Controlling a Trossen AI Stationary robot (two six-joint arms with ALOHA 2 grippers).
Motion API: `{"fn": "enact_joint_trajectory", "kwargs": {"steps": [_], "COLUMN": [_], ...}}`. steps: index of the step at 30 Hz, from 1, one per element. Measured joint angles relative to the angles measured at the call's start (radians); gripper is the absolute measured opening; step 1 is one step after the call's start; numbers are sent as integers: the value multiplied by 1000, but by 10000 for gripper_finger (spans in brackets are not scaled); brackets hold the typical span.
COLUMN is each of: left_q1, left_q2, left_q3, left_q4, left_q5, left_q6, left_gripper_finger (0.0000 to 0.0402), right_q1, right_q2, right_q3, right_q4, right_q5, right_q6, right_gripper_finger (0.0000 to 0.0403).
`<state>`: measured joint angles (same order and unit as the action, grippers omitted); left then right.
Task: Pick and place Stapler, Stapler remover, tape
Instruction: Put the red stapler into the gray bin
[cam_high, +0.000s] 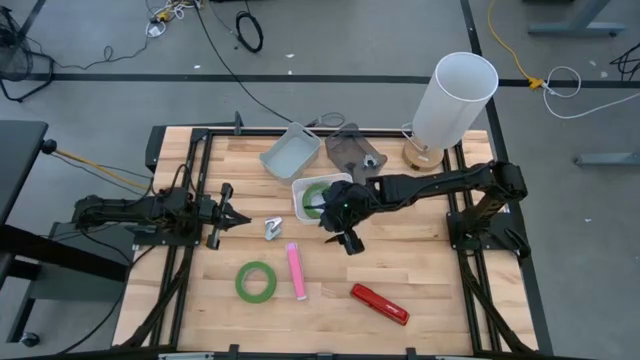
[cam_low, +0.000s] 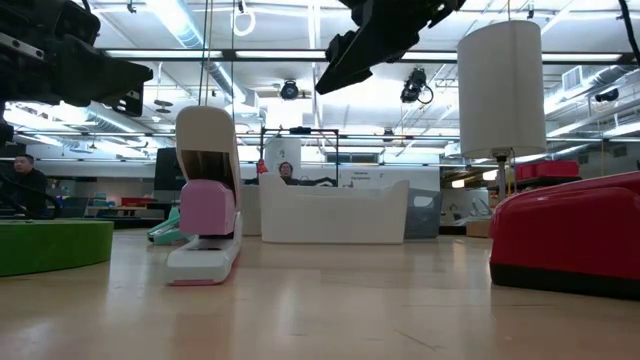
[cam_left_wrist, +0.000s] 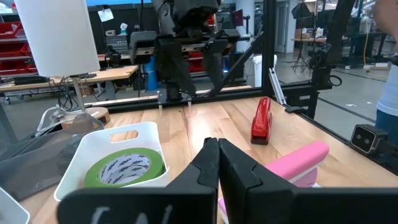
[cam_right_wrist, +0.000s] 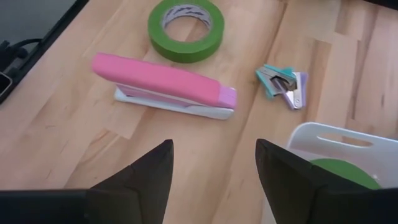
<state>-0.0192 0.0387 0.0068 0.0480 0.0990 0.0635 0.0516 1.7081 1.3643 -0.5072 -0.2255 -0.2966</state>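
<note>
A pink stapler (cam_high: 296, 270) lies flat on the wooden table, with a green tape roll (cam_high: 256, 281) to its left and a teal stapler remover (cam_high: 273, 228) beyond it. A red stapler (cam_high: 380, 303) lies near the front edge. Another green tape roll (cam_high: 318, 199) lies inside a white bin (cam_high: 300, 187). My right gripper (cam_high: 345, 235) hangs open above the table, between the bin and the pink stapler (cam_right_wrist: 165, 87), touching nothing. In its wrist view the loose tape roll (cam_right_wrist: 186, 28) and the remover (cam_right_wrist: 283, 81) lie ahead. My left gripper (cam_high: 225, 208) rests shut at the table's left.
A grey bin (cam_high: 290, 150) and a dark grey see-through bin lie at the back, beside a white lamp (cam_high: 452, 95) on a wooden base at the back right. Black frame rails (cam_high: 190, 260) run along both sides. Bare wood lies between the staplers.
</note>
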Motion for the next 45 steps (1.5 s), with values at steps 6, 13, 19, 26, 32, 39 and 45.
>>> {"fn": "enact_joint_trajectory", "kwargs": {"steps": [6, 13, 19, 26, 32, 39, 45], "left_q1": [0, 0, 0, 0, 0, 0, 0], "left_q2": [0, 0, 0, 0, 0, 0, 0], "left_q3": [0, 0, 0, 0, 0, 0, 0], "left_q4": [0, 0, 0, 0, 0, 0, 0], "left_q5": [0, 0, 0, 0, 0, 0, 0], "left_q6": [0, 0, 0, 0, 0, 0, 0], "left_gripper_finger": [7, 7, 7, 7, 7, 7, 7], "right_q1": [1, -3, -4, -30, -71, -71, -36], "right_q2": [0, 0, -1, -18, -38, -59, -108], "right_q3": [0, 0, 0, 0, -1, -1, -1], "right_q4": [7, 43, 49, 44, 25, -48, -130], "right_q5": [-2, 0, 0, -1, 1, 0, 3], "right_q6": [0, 0, 0, 13, 75, 76, 134], "right_gripper_finger": [228, 228, 228, 228, 228, 228, 228]}}
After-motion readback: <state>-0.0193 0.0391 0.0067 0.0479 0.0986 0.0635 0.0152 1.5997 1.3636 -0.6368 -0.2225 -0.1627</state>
